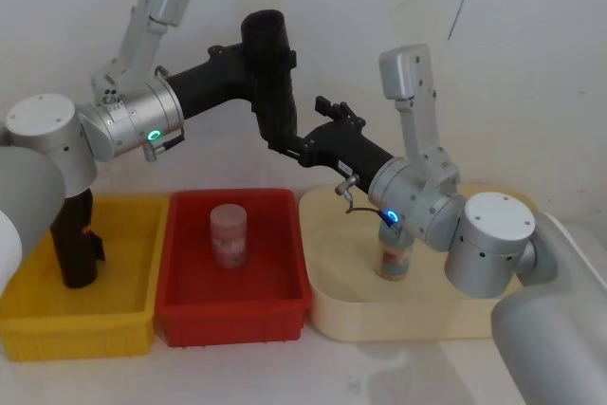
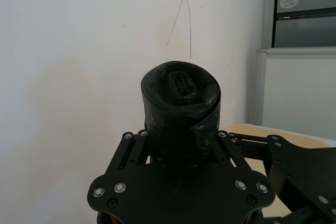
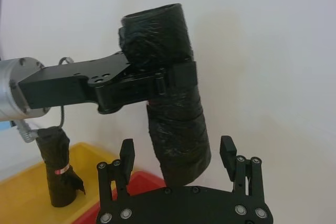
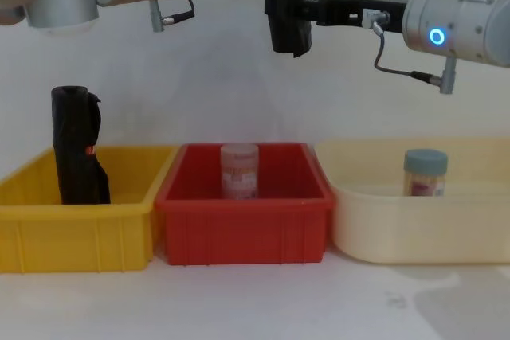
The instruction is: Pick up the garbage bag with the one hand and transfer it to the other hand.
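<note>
garbage bag (image 3: 178, 124): in the air, near upright with a slight lean, high above the right part of the red bin and touching no bin.
left hand (image 2: 179, 142): on the green-ringed arm reaching in from the left. Its fingers are clamped on the garbage bag's upper half, one on each side, carrying it.
right hand (image 3: 176, 153): on the blue-ringed arm reaching in from the right, level with the bag's lower end. Its fingers are spread wide, one on each side of that end, with a gap between each finger and the plastic.
red bin (image 4: 243, 228): middle of the row along the worktop (image 4: 255, 300). A pale jar (image 4: 239, 170) stands upright inside.
yellow bin (image 4: 80, 228): toward the worktop's left edge, just beside the red bin. A second black roll (image 4: 77, 145) with a small red mark stands near its middle.
cream tray (image 4: 414, 228): toward the worktop's right edge, just beside the red bin. A lidded jar (image 4: 424, 173) stands upright in it.
</note>
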Robot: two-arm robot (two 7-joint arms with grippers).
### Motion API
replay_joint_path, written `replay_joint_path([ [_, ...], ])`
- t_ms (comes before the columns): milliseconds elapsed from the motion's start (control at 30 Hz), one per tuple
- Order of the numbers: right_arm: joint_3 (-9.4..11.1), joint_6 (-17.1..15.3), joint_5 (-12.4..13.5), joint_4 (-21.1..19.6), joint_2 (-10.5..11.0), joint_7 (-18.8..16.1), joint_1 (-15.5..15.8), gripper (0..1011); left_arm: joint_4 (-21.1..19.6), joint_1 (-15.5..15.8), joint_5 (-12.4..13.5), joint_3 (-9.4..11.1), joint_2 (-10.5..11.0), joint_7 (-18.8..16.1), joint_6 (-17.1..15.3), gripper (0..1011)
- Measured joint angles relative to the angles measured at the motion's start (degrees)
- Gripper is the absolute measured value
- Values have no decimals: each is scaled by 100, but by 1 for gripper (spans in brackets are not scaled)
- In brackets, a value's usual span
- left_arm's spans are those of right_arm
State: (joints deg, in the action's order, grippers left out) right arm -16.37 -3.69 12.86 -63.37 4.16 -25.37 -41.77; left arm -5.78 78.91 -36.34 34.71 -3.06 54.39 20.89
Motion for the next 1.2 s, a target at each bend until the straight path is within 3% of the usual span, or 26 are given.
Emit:
replay_joint_path([
  [567,-198,157,-34,26,11,-20,-23,1001,0,0,0,0,0,0,0,369],
  [1200,-382,584,-429,573,-201,640,-257,1001,0,0,0,0,0,0,0,368],
])
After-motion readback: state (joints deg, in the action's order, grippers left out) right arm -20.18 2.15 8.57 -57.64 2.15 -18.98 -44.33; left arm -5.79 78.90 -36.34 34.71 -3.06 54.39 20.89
